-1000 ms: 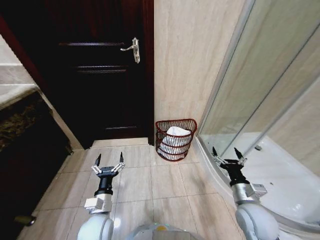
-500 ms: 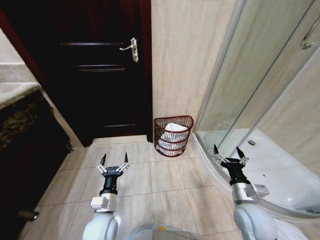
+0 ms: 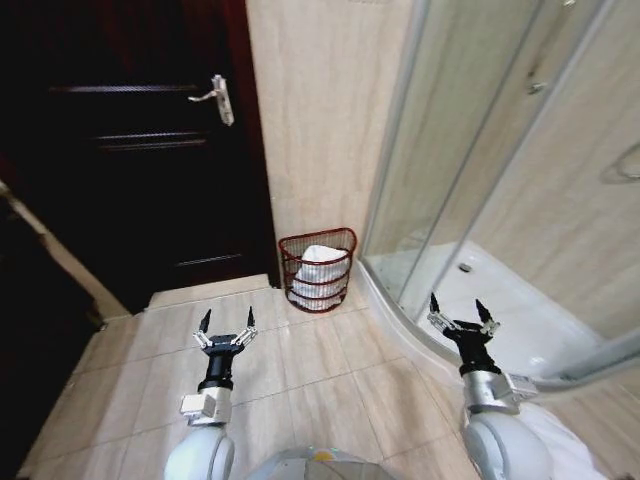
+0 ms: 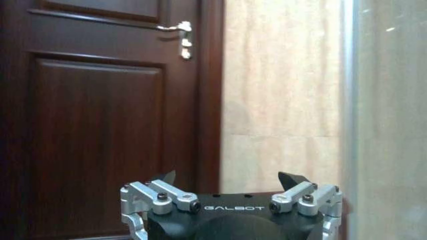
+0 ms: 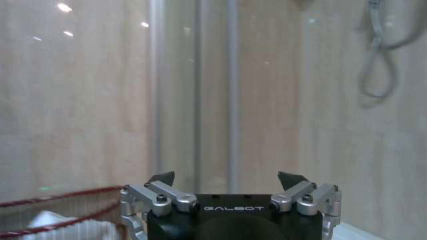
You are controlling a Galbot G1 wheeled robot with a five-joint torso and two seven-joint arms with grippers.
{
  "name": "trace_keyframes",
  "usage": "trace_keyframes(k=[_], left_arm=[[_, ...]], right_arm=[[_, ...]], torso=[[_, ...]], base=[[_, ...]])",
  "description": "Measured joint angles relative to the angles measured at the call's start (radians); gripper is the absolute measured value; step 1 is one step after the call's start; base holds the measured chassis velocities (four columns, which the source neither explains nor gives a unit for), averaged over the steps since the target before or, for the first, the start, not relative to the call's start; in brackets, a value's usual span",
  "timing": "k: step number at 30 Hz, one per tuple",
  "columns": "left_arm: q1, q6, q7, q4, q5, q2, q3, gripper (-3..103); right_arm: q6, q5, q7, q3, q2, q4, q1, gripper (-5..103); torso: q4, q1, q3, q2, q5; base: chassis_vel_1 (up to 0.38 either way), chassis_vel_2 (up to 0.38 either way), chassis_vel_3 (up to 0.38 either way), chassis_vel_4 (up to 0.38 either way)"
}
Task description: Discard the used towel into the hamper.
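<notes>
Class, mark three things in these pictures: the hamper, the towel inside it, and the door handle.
hamper (image 3: 343, 240): head view, right part of its wire rim.
towel (image 3: 318, 256): head view, white top fold.
door handle (image 4: 175, 27): left wrist view, lever.

This is a bathroom, by every sign. Beige stone-look tile covers the floor (image 3: 300, 360) and the wall (image 3: 315, 120). To the right stands a curved glass shower enclosure (image 3: 470, 170) with metal framing, a white shower tray (image 3: 510, 320) and its drain (image 3: 464, 267) — a hose (image 5: 377, 50) hangs on the tiled wall inside. A dark wooden panelled door (image 3: 140, 150) with a silver lever handle (image 3: 216, 95) closes the room — a small wire hamper (image 3: 318, 270) holding white towelling (image 3: 318, 262) sits against the wall beside it.
</notes>
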Motion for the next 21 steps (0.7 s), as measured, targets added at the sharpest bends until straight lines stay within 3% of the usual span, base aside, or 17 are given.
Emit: trace_keyframes(k=[8,21], left_arm=[[0.004,-0.023,0.007,0.018,-0.001,0.003,0.017,100],[0.022,-0.036,0.01,0.004,-0.004,0.02,-0.007,100]], right_arm=[[0.008,-0.037,-0.029,0.029,0.005,-0.019,-0.02,100],[0.039,-0.036,-0.026,0.036,0.014,-0.029,-0.033,100]], torso=[[0.0001,0.0,0.0,0.0,-0.0002],[0.0002,0.0,0.0,0.0,-0.0002]], base=[[-0.067,-0.06,-0.03,-0.036],[-0.139,-0.133,0.144,0.143]])
